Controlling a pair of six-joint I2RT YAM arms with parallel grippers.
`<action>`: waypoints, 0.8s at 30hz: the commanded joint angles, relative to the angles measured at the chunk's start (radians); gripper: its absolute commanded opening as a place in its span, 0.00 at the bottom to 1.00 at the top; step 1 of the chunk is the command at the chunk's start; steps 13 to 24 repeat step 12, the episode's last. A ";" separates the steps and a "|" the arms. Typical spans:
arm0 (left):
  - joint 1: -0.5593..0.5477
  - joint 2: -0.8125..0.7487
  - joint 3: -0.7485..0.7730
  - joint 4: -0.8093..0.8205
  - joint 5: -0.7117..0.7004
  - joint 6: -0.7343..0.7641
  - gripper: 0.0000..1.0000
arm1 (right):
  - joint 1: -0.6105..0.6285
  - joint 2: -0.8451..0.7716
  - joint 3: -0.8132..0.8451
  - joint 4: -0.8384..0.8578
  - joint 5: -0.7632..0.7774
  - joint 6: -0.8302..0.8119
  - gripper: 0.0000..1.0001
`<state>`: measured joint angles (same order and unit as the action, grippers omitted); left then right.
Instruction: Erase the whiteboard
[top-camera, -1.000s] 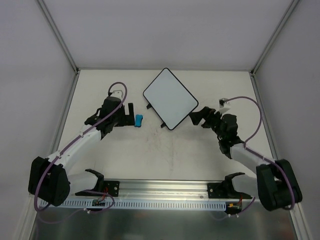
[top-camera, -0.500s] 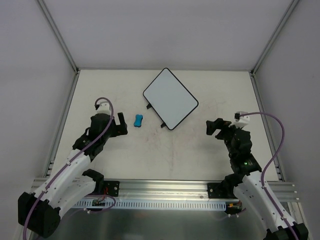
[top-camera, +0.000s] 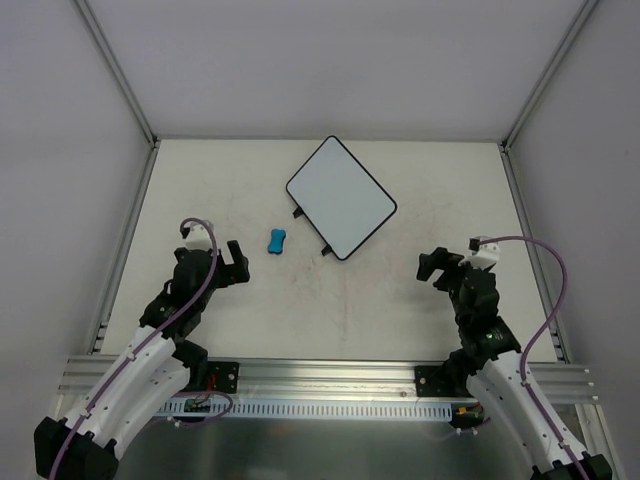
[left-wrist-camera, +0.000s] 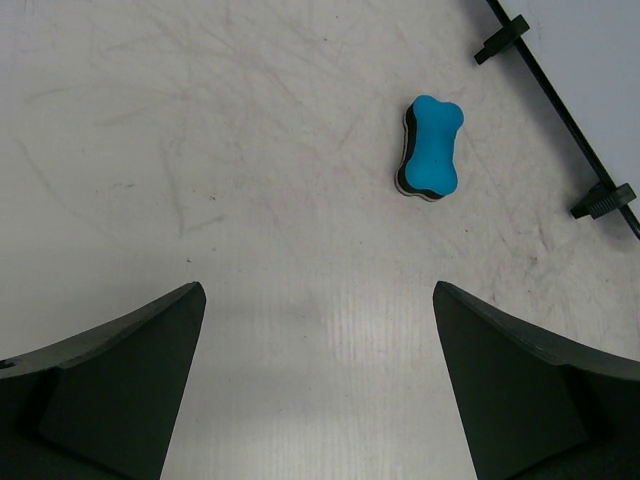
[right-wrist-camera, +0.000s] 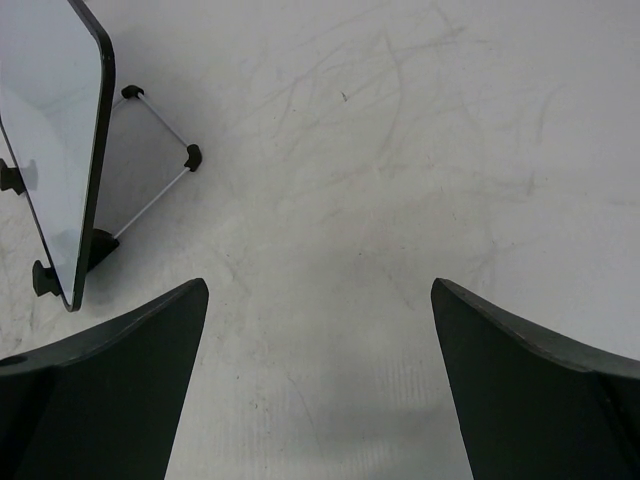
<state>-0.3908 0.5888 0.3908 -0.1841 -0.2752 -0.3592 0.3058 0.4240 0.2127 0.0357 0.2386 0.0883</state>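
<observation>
The whiteboard lies tilted at the back middle of the table, its white face without marks. Its edge shows in the left wrist view and in the right wrist view. The small blue eraser lies on the table left of the board, and ahead of the left fingers in the left wrist view. My left gripper is open and empty, left of the eraser and nearer than it. My right gripper is open and empty, right of the board and nearer than it.
The tabletop is off-white with faint scuffs. White walls and metal frame posts close in the table on three sides. A slotted metal rail runs along the near edge between the arm bases.
Both arms have pulled back toward the near edge, away from the eraser and the whiteboard. The eraser and the board have stayed where they were.
</observation>
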 joint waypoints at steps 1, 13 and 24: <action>0.010 -0.003 -0.003 0.051 -0.042 0.003 0.99 | 0.009 -0.014 -0.001 0.023 0.045 0.002 0.99; 0.010 0.011 0.003 0.054 -0.035 0.002 0.99 | 0.009 0.029 0.010 0.032 0.051 0.008 0.99; 0.010 0.011 0.003 0.054 -0.035 0.002 0.99 | 0.009 0.029 0.010 0.032 0.051 0.008 0.99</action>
